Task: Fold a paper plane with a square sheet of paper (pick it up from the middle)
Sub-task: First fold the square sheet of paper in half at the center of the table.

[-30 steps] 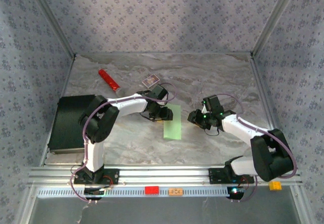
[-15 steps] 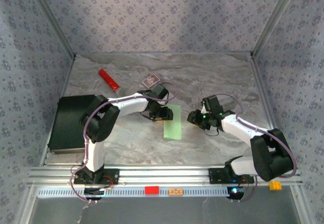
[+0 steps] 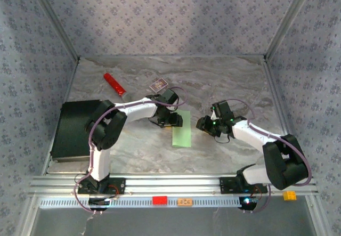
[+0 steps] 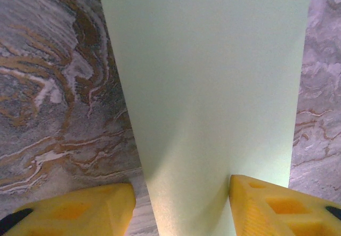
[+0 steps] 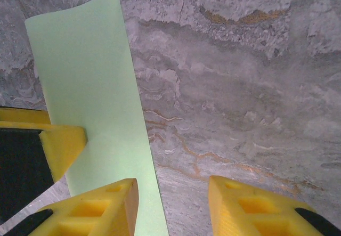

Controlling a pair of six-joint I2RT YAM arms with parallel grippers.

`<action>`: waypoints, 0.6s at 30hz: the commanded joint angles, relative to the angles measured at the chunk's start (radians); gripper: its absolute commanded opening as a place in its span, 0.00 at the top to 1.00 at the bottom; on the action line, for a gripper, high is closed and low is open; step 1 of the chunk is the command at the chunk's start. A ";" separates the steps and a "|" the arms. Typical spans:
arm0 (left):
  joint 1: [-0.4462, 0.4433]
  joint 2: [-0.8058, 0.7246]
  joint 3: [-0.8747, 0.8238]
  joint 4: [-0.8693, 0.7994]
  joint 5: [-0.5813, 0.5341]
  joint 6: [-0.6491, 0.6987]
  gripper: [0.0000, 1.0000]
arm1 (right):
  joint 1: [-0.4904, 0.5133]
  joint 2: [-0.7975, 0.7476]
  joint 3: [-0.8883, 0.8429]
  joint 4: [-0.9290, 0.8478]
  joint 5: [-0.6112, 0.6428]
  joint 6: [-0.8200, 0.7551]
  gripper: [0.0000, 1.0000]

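Two claws close in on one pale green sheet near the middle of the marbled counter point(image 3: 234, 81). From above we see the square sheet of paper point(image 3: 182, 135) as a narrow rectangle lying on the stone. Its long sides run from the far side toward the arm bases.

The left claw point(image 3: 173, 120) reaches in from the left and sits over the far half of the sheet. In its wrist view we look along the paper, which runs away from us between the two yellow fingers point(image 4: 80, 209). The jaws stand apart. One finger is just off the paper's left edge and the other is in front of its right part. The near end of the sheet curls up a little between them. We cannot tell whether either finger presses on it.

The right claw point(image 3: 202, 124) sits just beside the sheet's right edge, apart from it. In its wrist view its yellow fingers point(image 5: 101, 209) are spread with the sheet's edge and bare counter between them, holding nothing. That view also shows a finger of the left claw overlapping the sheet's other long edge.

Well apart, toward the far left, lie a red cylinder point(image 3: 114, 83) and a small card box point(image 3: 159, 84). A black slab point(image 3: 72, 132) covers the counter's left side.
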 commanded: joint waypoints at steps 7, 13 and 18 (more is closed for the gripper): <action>-0.014 0.134 -0.045 0.060 -0.080 0.017 0.46 | 0.009 0.013 0.032 0.003 -0.015 -0.004 0.59; -0.013 0.136 -0.045 0.061 -0.080 0.016 0.47 | 0.026 0.030 0.045 0.020 -0.034 -0.012 0.62; -0.014 0.135 -0.046 0.060 -0.080 0.016 0.47 | 0.042 0.067 0.057 0.052 -0.059 -0.010 0.73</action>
